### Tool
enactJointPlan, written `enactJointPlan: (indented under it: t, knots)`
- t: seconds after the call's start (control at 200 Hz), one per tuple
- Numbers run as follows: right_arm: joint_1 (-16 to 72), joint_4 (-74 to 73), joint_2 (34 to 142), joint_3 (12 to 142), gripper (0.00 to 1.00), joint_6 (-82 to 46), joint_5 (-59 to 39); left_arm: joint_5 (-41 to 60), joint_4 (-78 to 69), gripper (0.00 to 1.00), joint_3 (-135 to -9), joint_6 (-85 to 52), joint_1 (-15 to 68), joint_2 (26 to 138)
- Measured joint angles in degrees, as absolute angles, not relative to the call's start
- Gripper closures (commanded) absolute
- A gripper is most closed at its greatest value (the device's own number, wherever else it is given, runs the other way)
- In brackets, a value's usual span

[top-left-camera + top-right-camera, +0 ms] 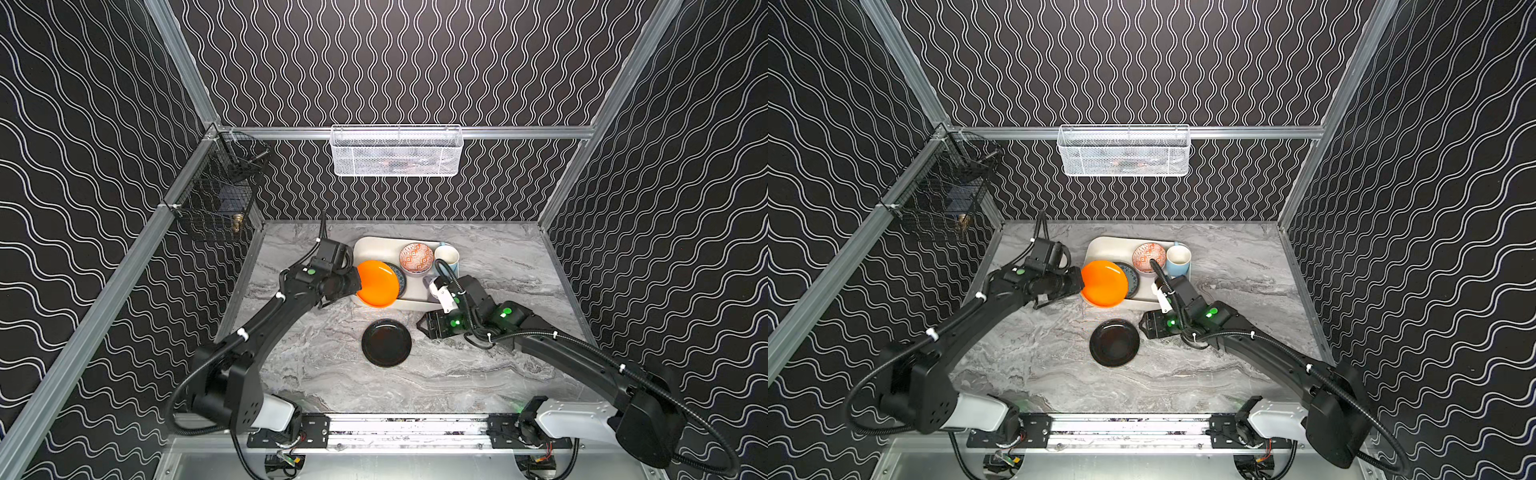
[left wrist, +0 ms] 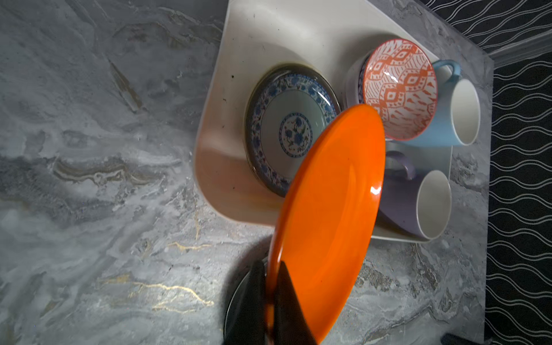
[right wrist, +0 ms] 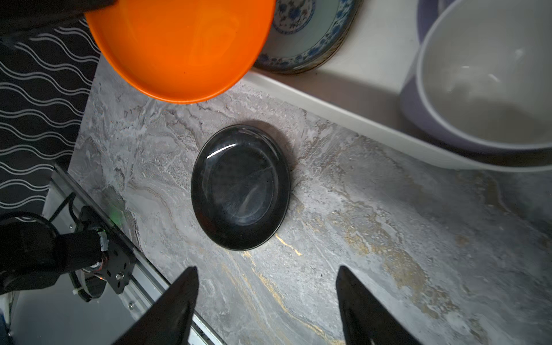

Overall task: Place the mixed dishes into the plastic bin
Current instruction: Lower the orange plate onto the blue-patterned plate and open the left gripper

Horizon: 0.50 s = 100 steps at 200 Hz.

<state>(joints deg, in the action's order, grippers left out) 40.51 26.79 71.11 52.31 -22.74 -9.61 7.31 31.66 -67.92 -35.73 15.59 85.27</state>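
The orange plate (image 1: 376,284) is plain, bright and shiny. It is up in the air, tipped on its edge, over the near left corner of the bin (image 1: 374,247). The left gripper (image 2: 270,265) is pinched tight on the plate's rim, one finger on each face.

The bin is cream white with round corners and sits at the back of the table (image 1: 457,382). In it lies a teal plate (image 2: 286,131) with blue flowers, partly behind the orange one. Beside that is a bowl (image 2: 400,89) with an orange and white pattern, then a blue mug (image 2: 448,119).

The black plate (image 1: 386,343) lies flat on the table, in front of the bin and apart from it.

The right gripper (image 3: 267,268) has its fingers wide apart and holds nothing. It hangs over the table beside the black plate, near the bin's front wall.

The left wrist view shows a purple mug (image 2: 412,203) in the bin's near right corner. In both top views the right arm hides it. The right wrist view shows the gap between the right fingers, which the top views do not make clear.
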Motion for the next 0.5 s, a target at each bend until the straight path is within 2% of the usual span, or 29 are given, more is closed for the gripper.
enactJointPlan:
  t: [0.205, 0.5]
  knots:
    - [34.4, 28.6, 70.1, 53.0, 0.25, -20.0, -10.7, 7.3, 29.9, 1.00, -73.1, -35.2, 14.0, 94.5]
    - [30.9, 29.3, 71.6, 53.6, 0.25, -17.0, -13.6, 9.2, 27.8, 1.00, -75.5, -36.1, 13.4, 103.8]
